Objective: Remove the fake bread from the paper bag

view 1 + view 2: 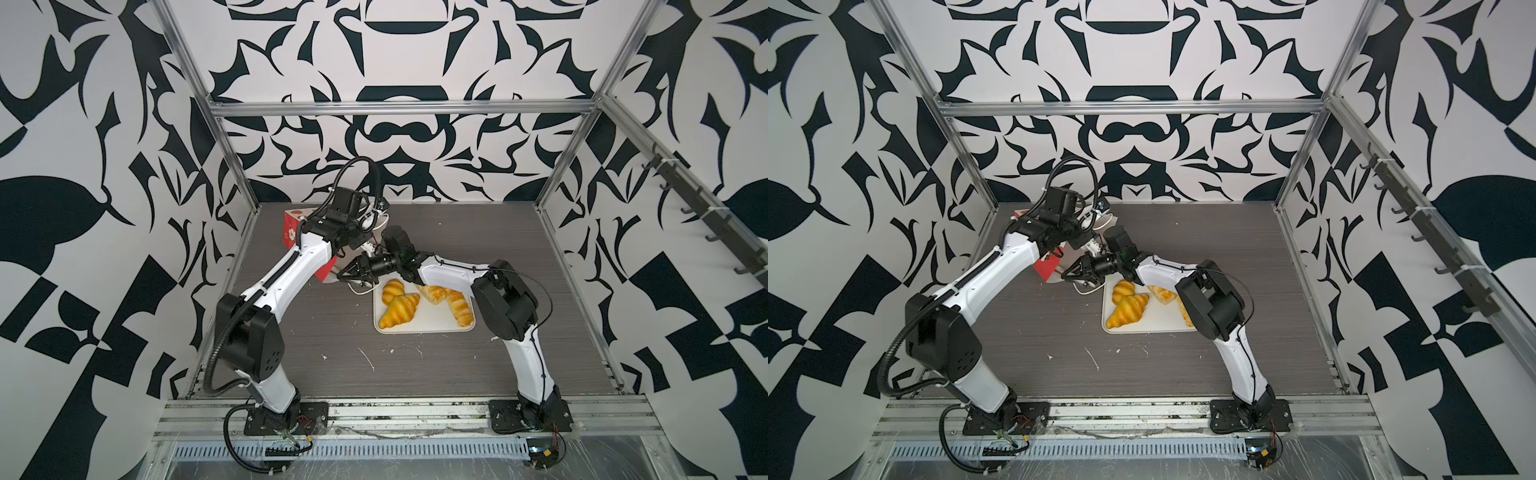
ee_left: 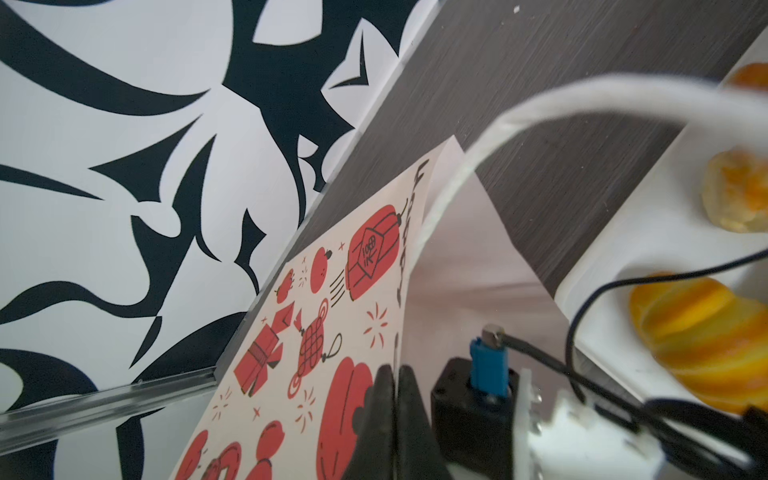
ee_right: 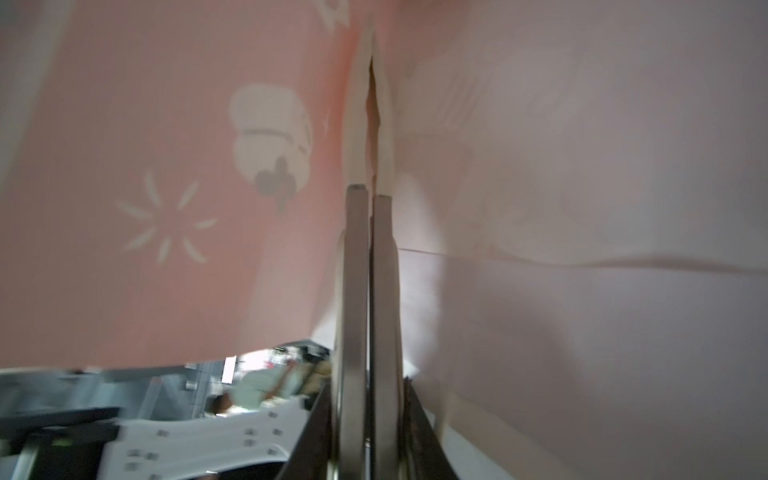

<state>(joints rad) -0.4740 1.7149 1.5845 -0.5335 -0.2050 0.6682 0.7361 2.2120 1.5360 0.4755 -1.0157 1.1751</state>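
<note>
Leftmost, the bag [image 1: 291, 232] lies tipped near the back of the tabletop [image 1: 332, 357], red bottom toward the left wall, mouth toward the tray [image 1: 419, 326]. The left jaws are closed on the rim of its printed side [image 2: 332, 311], with a white handle [image 2: 540, 108] looping loose beside them. That pinch likely serves two ends: it keeps the mouth spread and stops the light paper from sliding when something is pulled from inside.

Just right of that, the right jaws hold tongs that reach through the mouth. The right wrist view shows paper walls [image 3: 582, 332] on both sides and the tongs shut almost flat, with a thin brownish sliver between the tips. Whether that is bread or a crease, I cannot tell.

Further right, the tray sits just beside the mouth, probably so each piece has a short trip. On it lies bread [image 1: 400, 311]: two croissants [image 1: 392, 289] touching, a braided piece [image 1: 434, 293] and a loaf [image 1: 460, 309], both partly under the right arm [image 1: 449, 272]. A fifth piece is not visible; it may be inside the bag or hidden under that arm.
</note>
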